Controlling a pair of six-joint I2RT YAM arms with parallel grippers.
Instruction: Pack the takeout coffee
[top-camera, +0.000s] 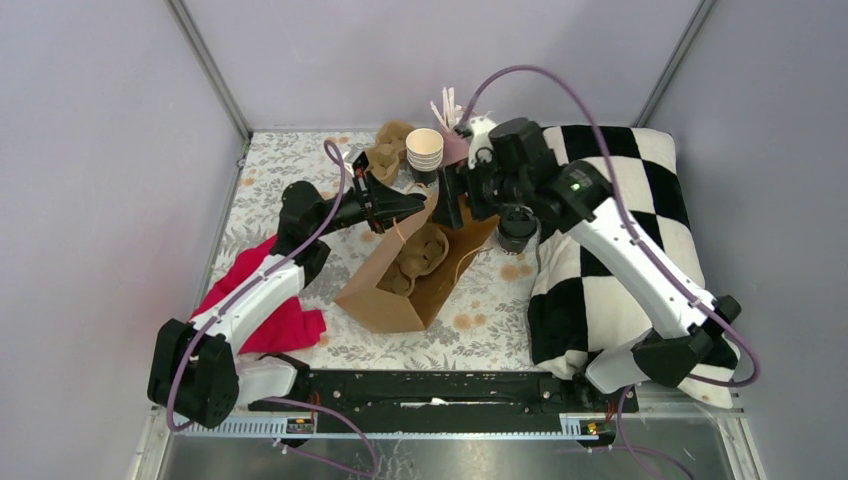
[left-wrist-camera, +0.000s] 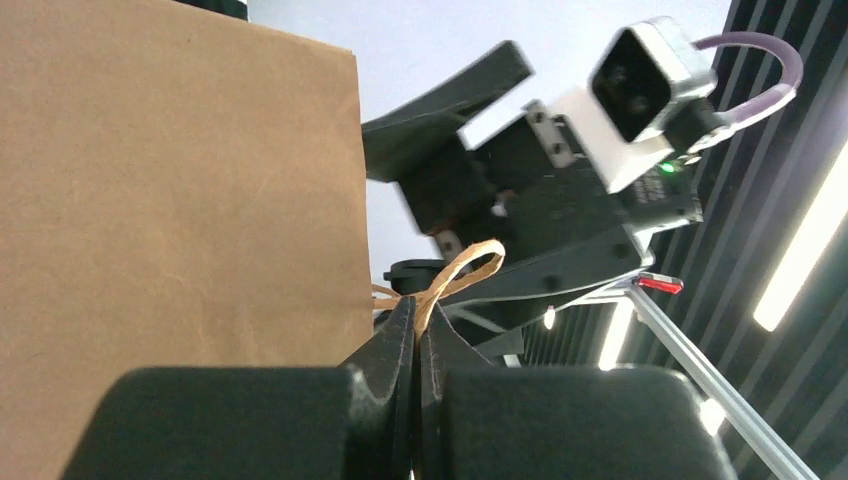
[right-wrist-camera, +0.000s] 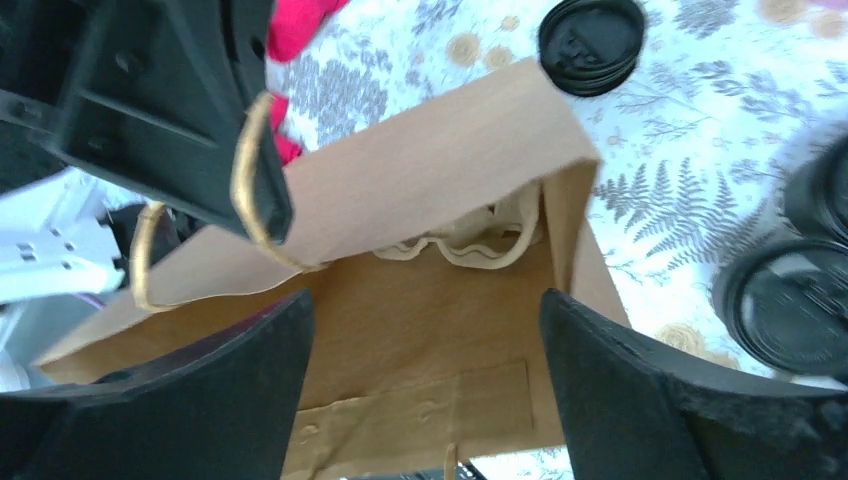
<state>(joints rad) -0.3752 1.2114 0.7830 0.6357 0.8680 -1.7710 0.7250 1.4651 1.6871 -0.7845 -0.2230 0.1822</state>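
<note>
- Bag of plain brown paper stands upright in the middle of the table. Its mouth opens upward, and its flat bottom faces down.
- A moulded pulp tray sits inside the bag, down below the mouth.
- The coffee is black with a round black lid. It stands upright on the table just right of the bag's mouth, outside the bag and beside the pillow, and neither gripper touches it.
- The left gripper is pressed together on the bag's twisted-paper handle, at the left lip of the mouth.
- The right gripper is spread wide with nothing in it. It hangs at the bag's mouth, between the coffee and the left gripper, and its bulky wrist crowds the space above the coffee.
- A nested stack of cups, cream inside, stands far of the bag, with more pulp trays just to its left.
- Pale sticks rise behind the cups, perhaps stirrers; they are too small to be sure.
- A low stack of glossy black lids rests on the table beside the bag.
- A crumpled red cloth lies near-left under the left arm.
- A soft black-and-white checked pillow fills the right side.
- The table wears a white cover printed with grey ferns and tan flowers.
- The walls are pale lilac-grey, with metal posts at the far corners.
</note>
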